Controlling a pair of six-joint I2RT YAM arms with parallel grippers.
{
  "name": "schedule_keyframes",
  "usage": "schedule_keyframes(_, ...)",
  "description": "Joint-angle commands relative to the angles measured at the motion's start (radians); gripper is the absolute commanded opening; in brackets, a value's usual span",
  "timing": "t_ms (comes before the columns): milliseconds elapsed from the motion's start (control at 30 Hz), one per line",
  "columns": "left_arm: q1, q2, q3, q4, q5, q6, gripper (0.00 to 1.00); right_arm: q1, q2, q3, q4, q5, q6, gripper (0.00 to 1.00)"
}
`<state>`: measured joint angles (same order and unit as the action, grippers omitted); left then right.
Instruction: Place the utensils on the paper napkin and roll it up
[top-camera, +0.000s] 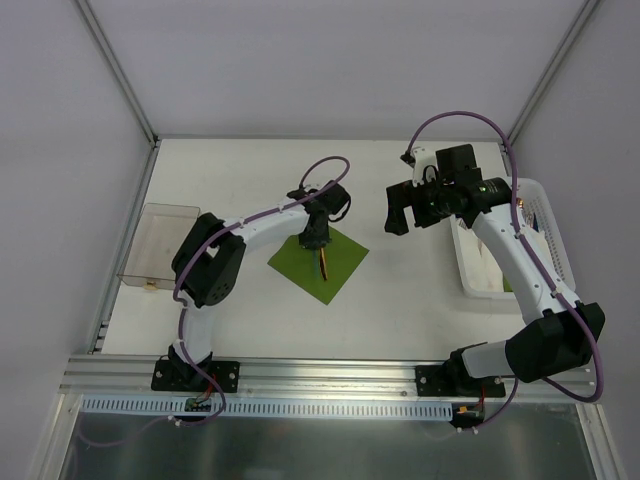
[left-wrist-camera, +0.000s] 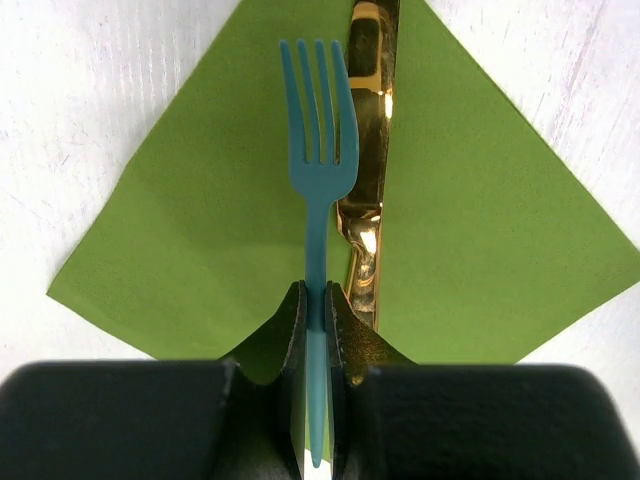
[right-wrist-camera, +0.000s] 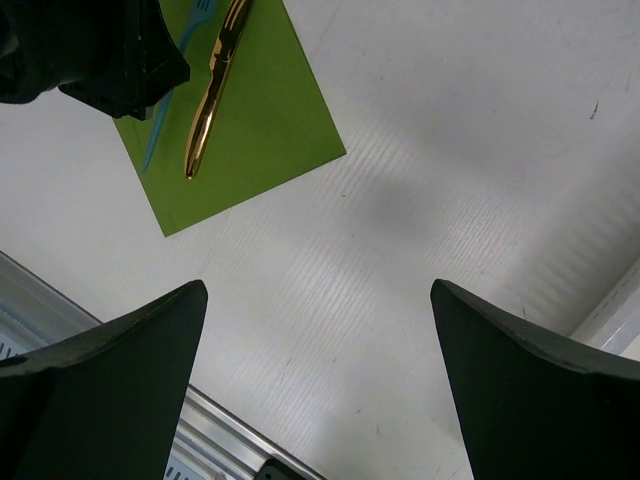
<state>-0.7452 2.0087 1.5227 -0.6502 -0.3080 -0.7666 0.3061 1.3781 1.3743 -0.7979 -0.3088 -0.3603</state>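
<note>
The olive-green paper napkin (top-camera: 346, 258) lies as a diamond on the white table; it also shows in the left wrist view (left-wrist-camera: 200, 250) and the right wrist view (right-wrist-camera: 270, 130). A gold knife (left-wrist-camera: 365, 130) lies on it along its middle, also seen from the top (top-camera: 323, 263) and the right wrist (right-wrist-camera: 212, 95). My left gripper (left-wrist-camera: 318, 300) is shut on the handle of a teal fork (left-wrist-camera: 318, 160), held just above the napkin beside the knife. From the top the left gripper (top-camera: 315, 240) is over the napkin. My right gripper (top-camera: 398, 222) is open and empty, raised right of the napkin (right-wrist-camera: 318, 290).
A white basket (top-camera: 545, 215) stands at the right edge behind the right arm. A clear plastic box (top-camera: 160, 245) stands at the left edge. An aluminium rail (top-camera: 320, 375) runs along the near edge, also seen in the right wrist view (right-wrist-camera: 230, 430).
</note>
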Motion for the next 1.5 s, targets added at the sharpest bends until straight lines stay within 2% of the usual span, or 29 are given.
schedule_keyframes(0, 0.023, 0.002, 0.001, 0.015, 0.027, -0.008, 0.00, -0.009, 0.001, 0.025, -0.006, -0.026, -0.014, 0.99)
schedule_keyframes(600, 0.038, 0.041, 0.013, 0.026, 0.072, -0.023, 0.00, -0.013, 0.019, 0.035, -0.011, -0.035, -0.009, 0.99)
schedule_keyframes(1333, 0.052, 0.039, 0.014, 0.026, 0.095, -0.039, 0.10, -0.021, 0.027, 0.035, -0.011, -0.046, -0.003, 0.99)
schedule_keyframes(1467, 0.052, 0.032, 0.013, 0.026, 0.098, -0.040, 0.17, -0.024, 0.027, 0.039, -0.009, -0.056, 0.001, 0.99)
